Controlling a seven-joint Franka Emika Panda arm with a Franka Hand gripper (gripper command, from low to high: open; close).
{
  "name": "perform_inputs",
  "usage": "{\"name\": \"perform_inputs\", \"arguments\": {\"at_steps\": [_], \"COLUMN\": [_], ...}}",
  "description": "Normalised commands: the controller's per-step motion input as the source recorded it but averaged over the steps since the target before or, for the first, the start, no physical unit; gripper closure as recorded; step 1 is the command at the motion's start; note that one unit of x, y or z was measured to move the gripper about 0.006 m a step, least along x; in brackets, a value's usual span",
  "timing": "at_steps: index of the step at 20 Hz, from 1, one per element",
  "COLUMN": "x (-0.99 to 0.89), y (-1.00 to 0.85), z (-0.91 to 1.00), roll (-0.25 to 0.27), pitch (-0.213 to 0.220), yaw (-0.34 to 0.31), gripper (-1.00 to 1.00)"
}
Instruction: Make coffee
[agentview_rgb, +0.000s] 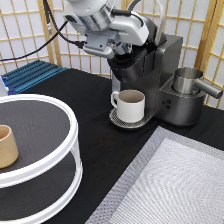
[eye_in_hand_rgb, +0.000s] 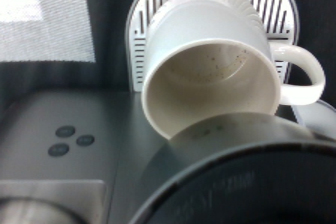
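although the small white coffee pod cannot be seen in either view, it may already sit inside the brewer; the pictures do not settle this. the tool (agentview_rgb: 121, 50) is at the top of the dark grey single-serve coffee machine (agentview_rgb: 165, 75), pressed close over its brew head, and its fingers are hidden against the machine's dark body, so i cannot tell whether they are apart or closed, or whether they hold anything.

directly below the tool, one white ceramic handled mug (agentview_rgb: 129, 105) stands upright on the machine's round slotted drip tray (agentview_rgb: 116, 120), under the spout. the wrist view looks straight down into this mug (eye_in_hand_rgb: 217, 80); its inside looks empty apart from a few dark specks, so i judge that no coffee has been brewed yet. the mug is placed, and the work at the brew head appears to be the step in hand. three small round buttons (eye_in_hand_rgb: 69, 140) show on the machine's deck beside the mug.

beyond the tool, on the machine's far side, one brushed steel jug (agentview_rgb: 189, 81) with a straight handle sits on the machine. well away from the tool, one tan handleless cup (agentview_rgb: 7, 146) rests on the upper tier of a white two-tier round stand (agentview_rgb: 75, 137). one grey woven mat (agentview_rgb: 170, 185) lies on the black counter (agentview_rgb: 95, 100).
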Motion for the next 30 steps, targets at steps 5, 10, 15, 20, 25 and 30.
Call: {"name": "perform_inputs", "arguments": {"at_steps": [5, 10, 15, 20, 25, 30], "x": [0.09, 0.02, -0.01, -0.1, -0.13, -0.2], "y": [0.15, 0.07, 0.16, 0.15, 0.25, 0.43], "z": [-0.01, 0.0, 0.0, 0.0, 0.0, 0.04], "roll": [-0.007, -0.015, -0.055, -0.081, -0.117, -0.202], "pitch": [0.052, 0.005, -0.004, -0.033, -0.043, -0.035], "yaw": [-0.121, -0.098, -0.08, -0.098, -0.108, -0.099], "gripper": [1.0, 1.0, 1.0, 1.0, 1.0, 1.0]}}
